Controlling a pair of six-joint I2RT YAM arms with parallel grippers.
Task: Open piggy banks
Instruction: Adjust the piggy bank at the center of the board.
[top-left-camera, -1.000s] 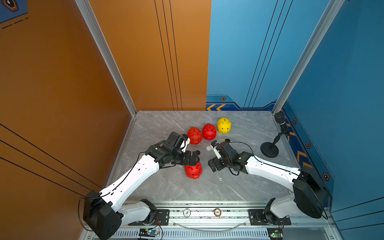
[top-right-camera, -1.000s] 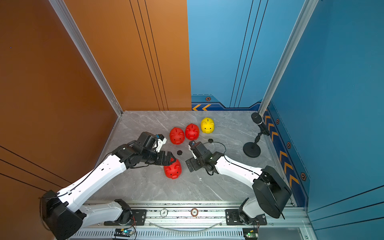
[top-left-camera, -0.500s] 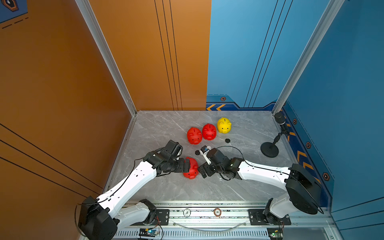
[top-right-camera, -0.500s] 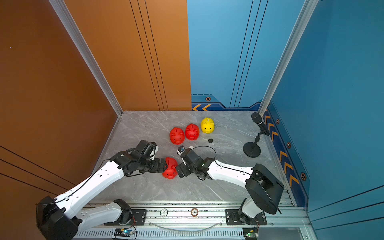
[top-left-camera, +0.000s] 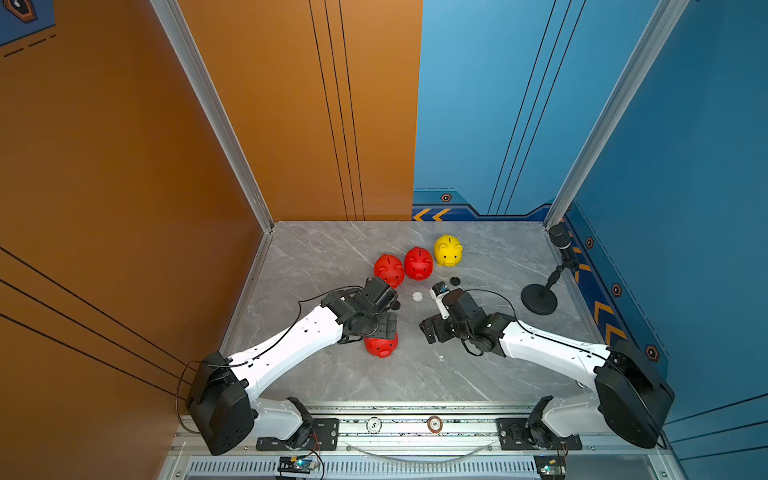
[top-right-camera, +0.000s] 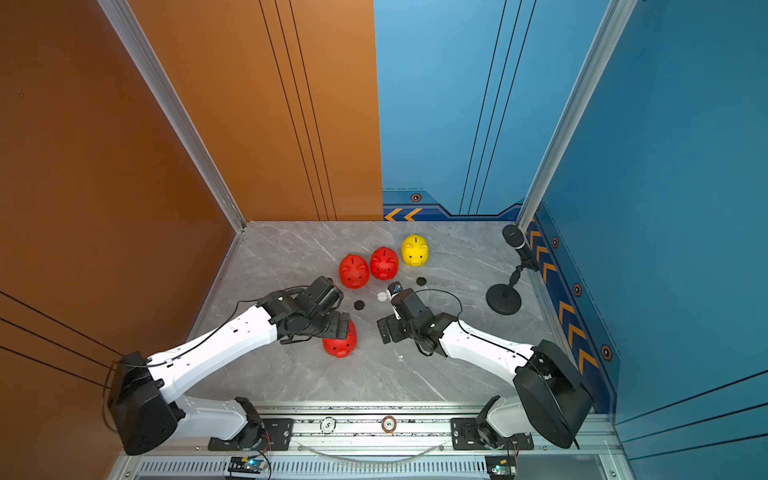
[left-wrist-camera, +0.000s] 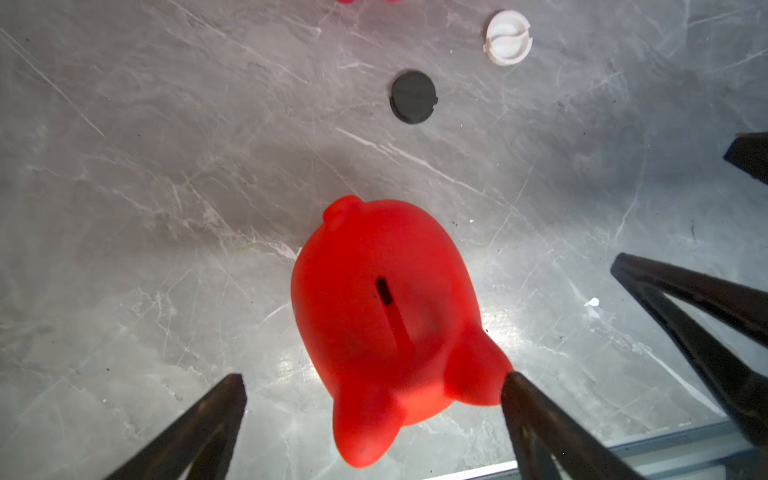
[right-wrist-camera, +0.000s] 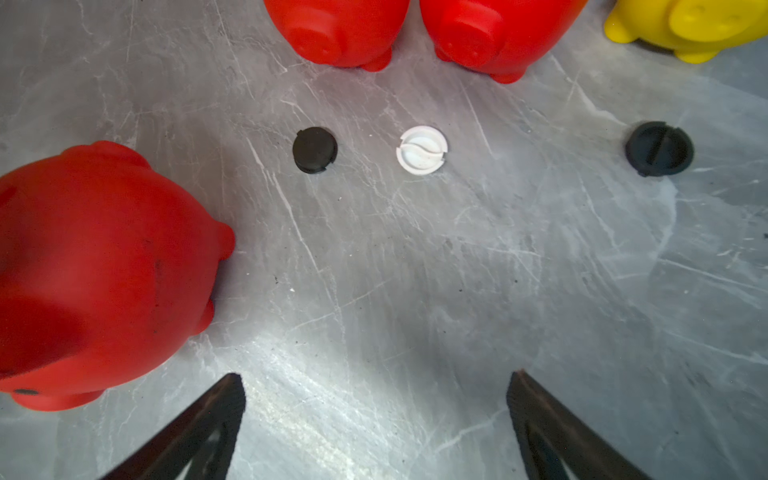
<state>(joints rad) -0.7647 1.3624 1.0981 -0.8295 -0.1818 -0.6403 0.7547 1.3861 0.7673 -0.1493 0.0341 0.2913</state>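
The near red piggy bank is seen upright on the table, under the left gripper, whose jaws are spread wide. The right gripper is held beside it, with jaws spread too.

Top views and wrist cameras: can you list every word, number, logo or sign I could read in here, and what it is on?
No words or numbers can be read.
Two round badges on the front rail: a mark on each, too small to read.
Orange chevrons on the blue wall band: arrow signs, no text.
Hexagon emblem above them: no legible text.
Piggy banks: no lettering visible.
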